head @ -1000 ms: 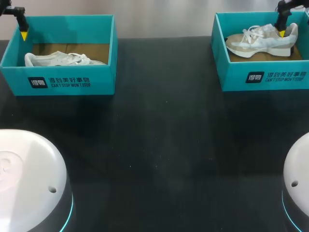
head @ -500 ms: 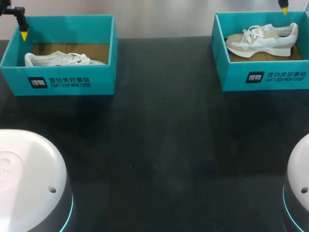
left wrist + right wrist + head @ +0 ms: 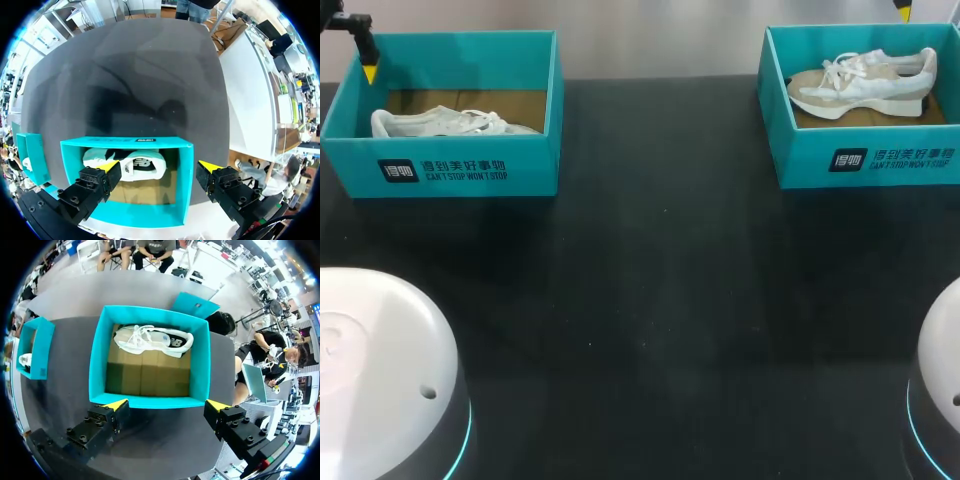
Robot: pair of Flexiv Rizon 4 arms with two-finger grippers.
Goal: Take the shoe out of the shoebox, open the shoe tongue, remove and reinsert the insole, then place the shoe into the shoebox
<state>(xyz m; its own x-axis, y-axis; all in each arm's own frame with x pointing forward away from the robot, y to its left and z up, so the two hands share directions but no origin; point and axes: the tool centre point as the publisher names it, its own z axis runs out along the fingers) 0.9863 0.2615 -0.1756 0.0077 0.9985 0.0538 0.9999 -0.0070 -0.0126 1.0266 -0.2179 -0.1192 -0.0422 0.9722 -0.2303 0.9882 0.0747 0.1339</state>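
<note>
Two teal shoeboxes stand at the table's far corners. The left shoebox [image 3: 460, 165] holds a white shoe [image 3: 450, 122]; one yellow fingertip [image 3: 368, 72] of my left arm hangs over its back left corner. In the left wrist view my left gripper [image 3: 159, 166] is open above that shoebox [image 3: 185, 185], with its shoe [image 3: 125, 162] below the fingers. The right shoebox [image 3: 865, 160] holds a white and beige shoe [image 3: 865, 82]. My right gripper [image 3: 167, 404] is open, high over the near wall of that box [image 3: 97, 360], well clear of the shoe [image 3: 152, 340]. Its fingertip [image 3: 905, 13] shows at the head view's edge.
A wide stretch of dark tabletop [image 3: 660, 260] lies between and in front of the boxes. My arms' white round bases sit at the front left [image 3: 380, 370] and front right [image 3: 940, 380].
My right gripper has moved away from above the heel of the shoe in the right box, open, leaving the shoe lying there. The left arm has not moved.
</note>
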